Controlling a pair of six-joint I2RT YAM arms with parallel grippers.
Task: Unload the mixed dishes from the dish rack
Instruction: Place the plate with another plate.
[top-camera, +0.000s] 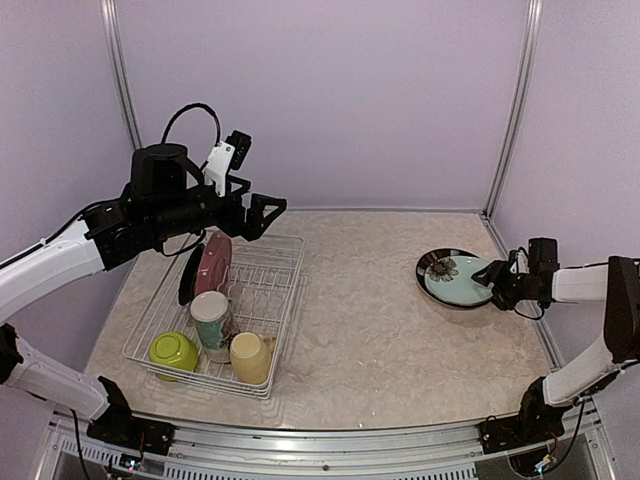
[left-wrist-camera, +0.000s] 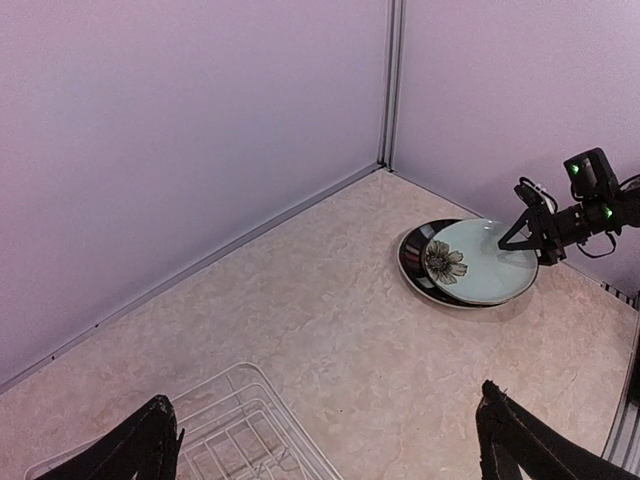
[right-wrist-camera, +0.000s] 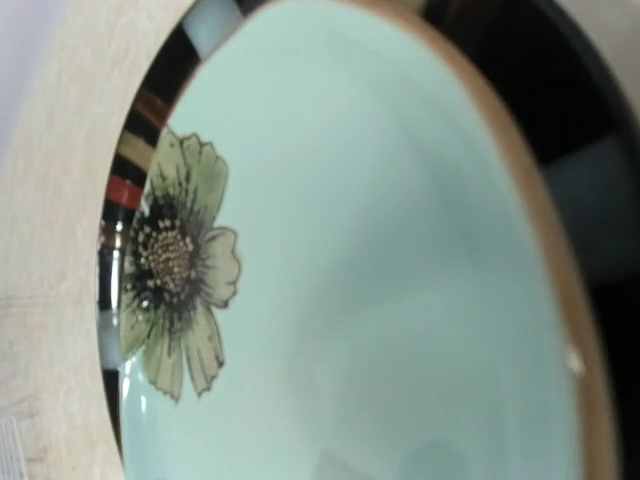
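The dish rack (top-camera: 290, 290) stands at the left. It holds an upright dark red plate (top-camera: 213, 262) with a black plate (top-camera: 188, 272) behind it, a lime-green bowl (top-camera: 173, 352), a white floral mug (top-camera: 211, 318) and a pale yellow mug (top-camera: 250, 357). My left gripper (top-camera: 265, 213) hangs open and empty above the rack's far end (left-wrist-camera: 250, 420). At the right, a green plate (top-camera: 458, 283) with a flower lies on a plate with a dark striped rim (top-camera: 432, 262). My right gripper (top-camera: 492, 275) is at the green plate's right rim (left-wrist-camera: 485, 265), with its fingers spread apart.
Purple walls close the table at the back and both sides, with metal posts in the corners. The right wall runs just to the right of the stacked plates. A metal rail edges the near side, by the arm bases.
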